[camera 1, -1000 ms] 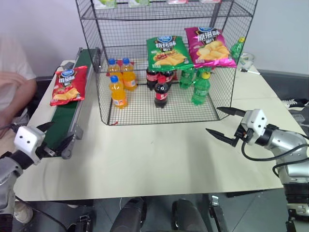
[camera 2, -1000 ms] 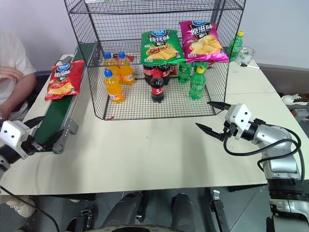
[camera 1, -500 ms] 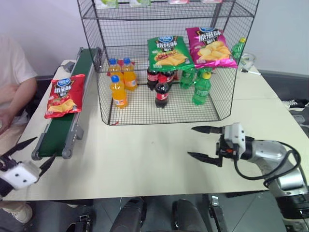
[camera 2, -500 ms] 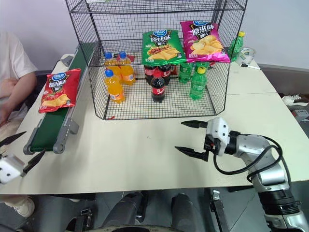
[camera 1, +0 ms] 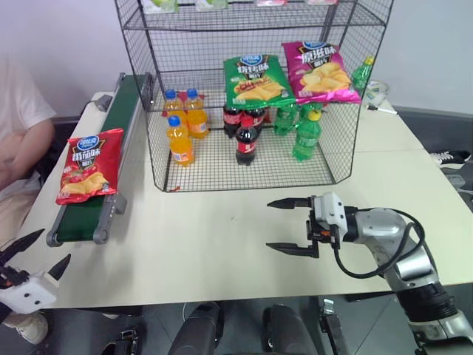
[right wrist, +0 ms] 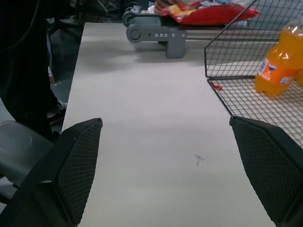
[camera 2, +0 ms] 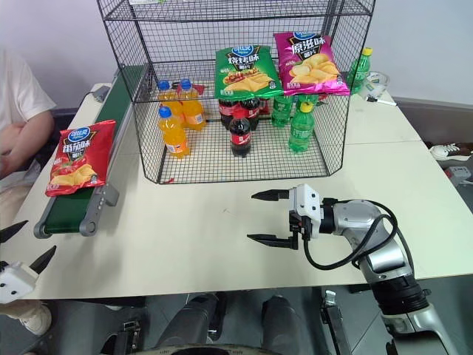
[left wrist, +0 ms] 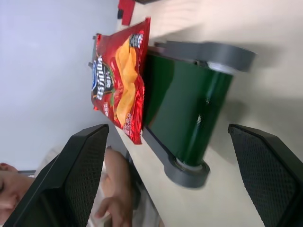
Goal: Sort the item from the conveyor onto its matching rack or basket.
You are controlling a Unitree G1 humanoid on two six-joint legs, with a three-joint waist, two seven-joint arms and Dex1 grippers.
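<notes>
The red crisp bag (camera 1: pixel 85 166) lies near the conveyor's (camera 1: pixel 111 140) front end, at about nine o'clock on the table, untouched, so pickup is next: the left gripper (camera 1: pixel 29 259), jaws wide and empty, must reach it, while the right gripper (camera 1: pixel 290 225) is open and empty too.

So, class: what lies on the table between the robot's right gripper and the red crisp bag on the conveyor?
Bare tabletop, as the left eye view shows. The open right gripper points towards the red crisp bag, which lies near the conveyor's front end.
</notes>
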